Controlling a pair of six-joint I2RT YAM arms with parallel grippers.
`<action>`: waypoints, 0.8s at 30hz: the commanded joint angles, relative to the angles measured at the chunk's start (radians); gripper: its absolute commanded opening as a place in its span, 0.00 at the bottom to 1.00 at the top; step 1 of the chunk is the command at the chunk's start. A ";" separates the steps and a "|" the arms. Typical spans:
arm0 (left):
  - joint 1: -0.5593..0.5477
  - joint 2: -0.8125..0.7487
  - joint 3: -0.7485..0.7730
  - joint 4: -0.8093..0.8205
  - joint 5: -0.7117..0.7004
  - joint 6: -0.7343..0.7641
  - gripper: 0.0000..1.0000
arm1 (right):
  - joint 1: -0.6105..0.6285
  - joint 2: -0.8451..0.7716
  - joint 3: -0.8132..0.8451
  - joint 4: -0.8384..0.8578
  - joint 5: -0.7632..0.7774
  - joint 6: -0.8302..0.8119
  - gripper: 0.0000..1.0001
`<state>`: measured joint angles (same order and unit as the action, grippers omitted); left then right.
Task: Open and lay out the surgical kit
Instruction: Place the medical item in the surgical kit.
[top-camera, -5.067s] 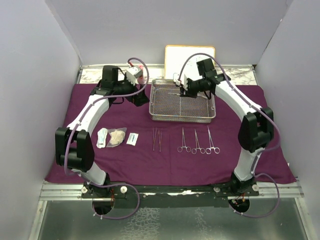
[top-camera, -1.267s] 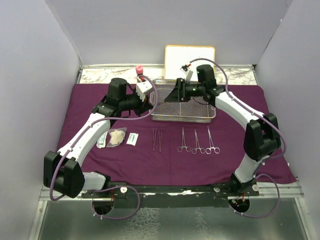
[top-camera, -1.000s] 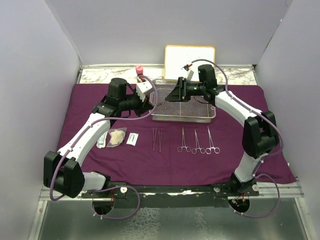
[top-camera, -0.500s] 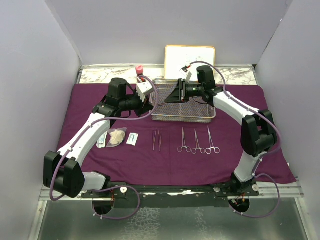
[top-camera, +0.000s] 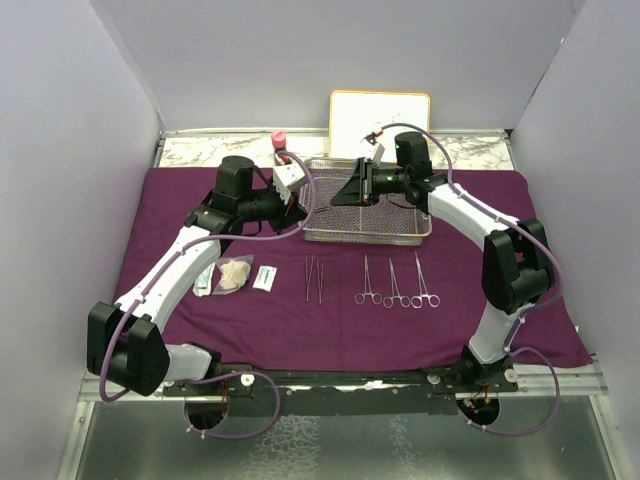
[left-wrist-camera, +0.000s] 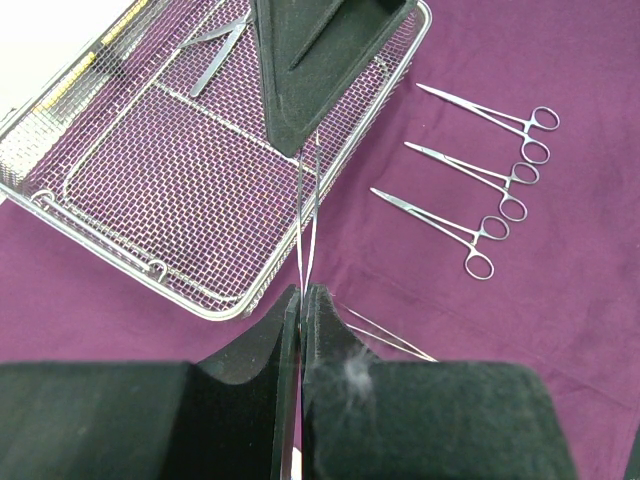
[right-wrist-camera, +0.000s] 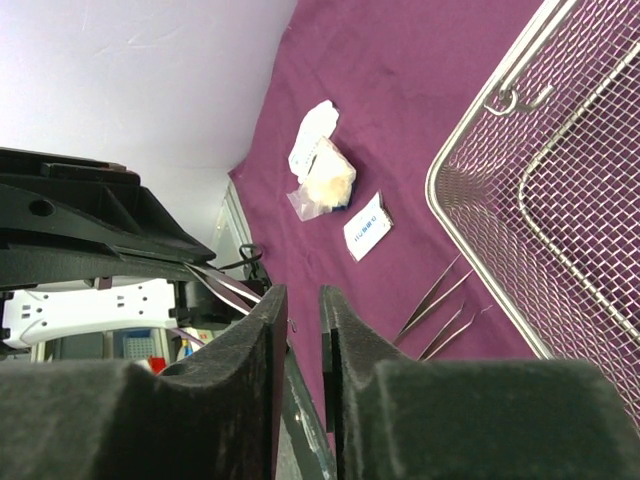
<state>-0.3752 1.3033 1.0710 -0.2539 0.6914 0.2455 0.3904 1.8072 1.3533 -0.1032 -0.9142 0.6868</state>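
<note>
Where the left pincer (left-wrist-camera: 302, 292) clenches slim forceps (left-wrist-camera: 305, 220) above the wire-mesh tray's (left-wrist-camera: 150, 180) left end, the right pincer (right-wrist-camera: 300, 292) meets their tip, jaws narrowly parted; its grip cannot be told.

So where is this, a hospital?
Probably not: it looks like a robot practice booth. Plain walls box in a table, two robot arms are bolted at its edge, and steel clamps lie on a purple cloth.

no legible text, print on small white packet (right-wrist-camera: 366, 226) too blurred
</note>
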 joint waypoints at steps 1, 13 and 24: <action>-0.004 -0.007 -0.009 0.033 0.024 0.009 0.00 | -0.010 0.000 -0.030 0.040 -0.032 0.015 0.22; -0.005 -0.008 -0.019 0.041 0.013 0.015 0.00 | -0.011 -0.011 -0.058 0.102 -0.074 0.061 0.15; -0.004 -0.007 -0.024 0.040 0.003 0.024 0.00 | -0.014 -0.013 -0.051 0.103 -0.083 0.064 0.07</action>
<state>-0.3752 1.3033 1.0542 -0.2390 0.6907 0.2508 0.3820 1.8072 1.3071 -0.0284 -0.9642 0.7456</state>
